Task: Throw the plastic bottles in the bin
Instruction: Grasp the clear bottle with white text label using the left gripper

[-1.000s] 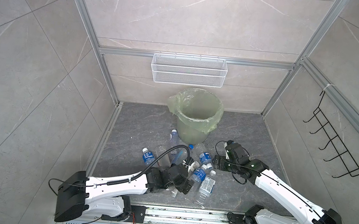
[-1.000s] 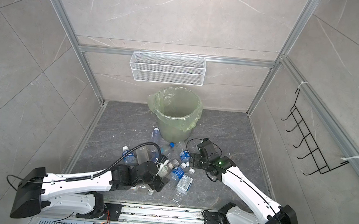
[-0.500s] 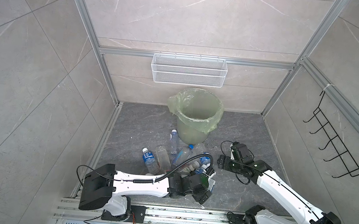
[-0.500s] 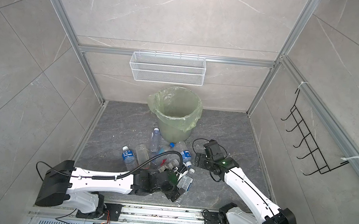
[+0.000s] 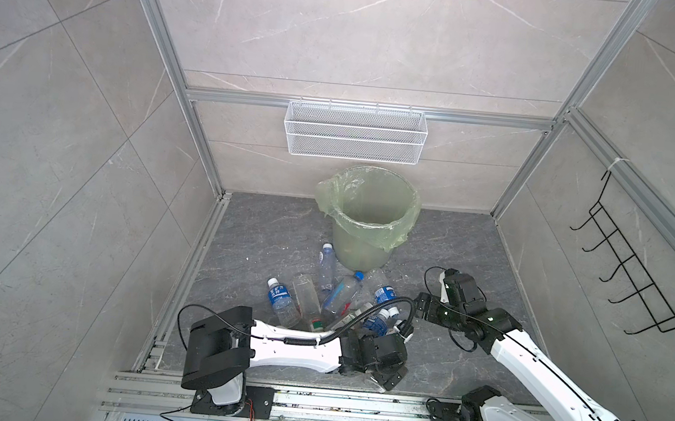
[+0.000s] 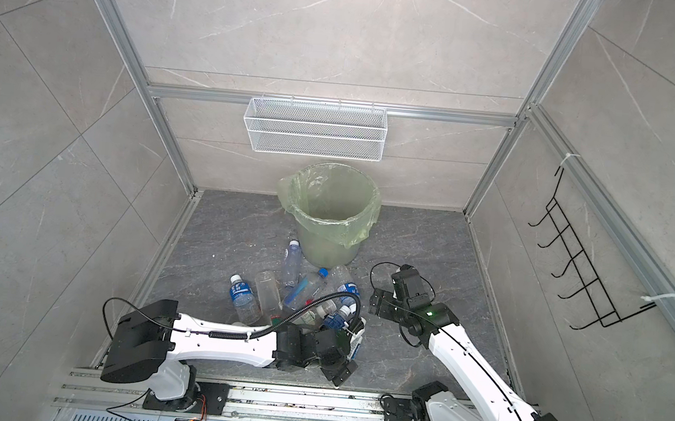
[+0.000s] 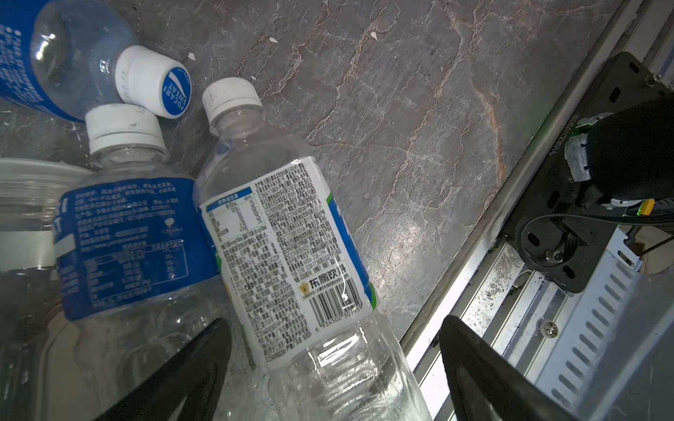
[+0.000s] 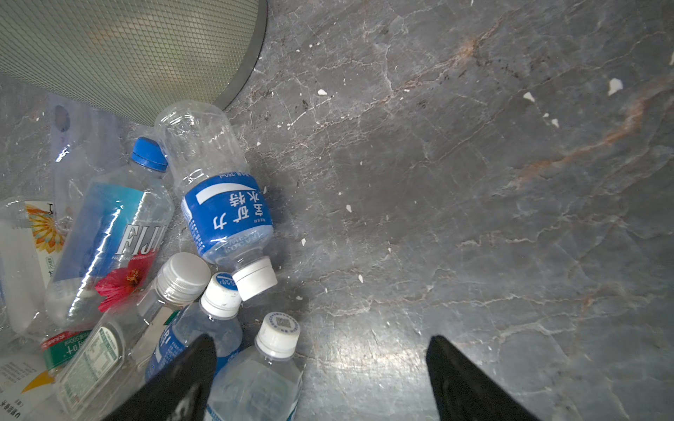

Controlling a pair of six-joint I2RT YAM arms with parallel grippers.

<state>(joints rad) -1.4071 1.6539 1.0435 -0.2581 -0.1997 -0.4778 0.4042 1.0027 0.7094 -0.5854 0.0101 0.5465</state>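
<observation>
The small clear plastic bottles (image 5: 340,299), blue- and white-labelled, lie heaped on the dark grey stone floor (image 5: 267,230) just in front of the round pale green bin (image 5: 354,257) lined with a translucent green bag (image 5: 387,236). The left pincer (image 7: 333,322) is spread astride a clear bottle with a white printed label (image 7: 291,248), not pinching it. The right pincer (image 8: 321,339), also spread, hangs over bare floor at the heap's edge.

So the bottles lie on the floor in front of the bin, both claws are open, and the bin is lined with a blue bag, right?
Not quite: the bag lining the bin is light green, not blue, as both top views show. The rest holds: the plastic bottles lie on the floor before it, and the left claw and right claw are open.
</observation>
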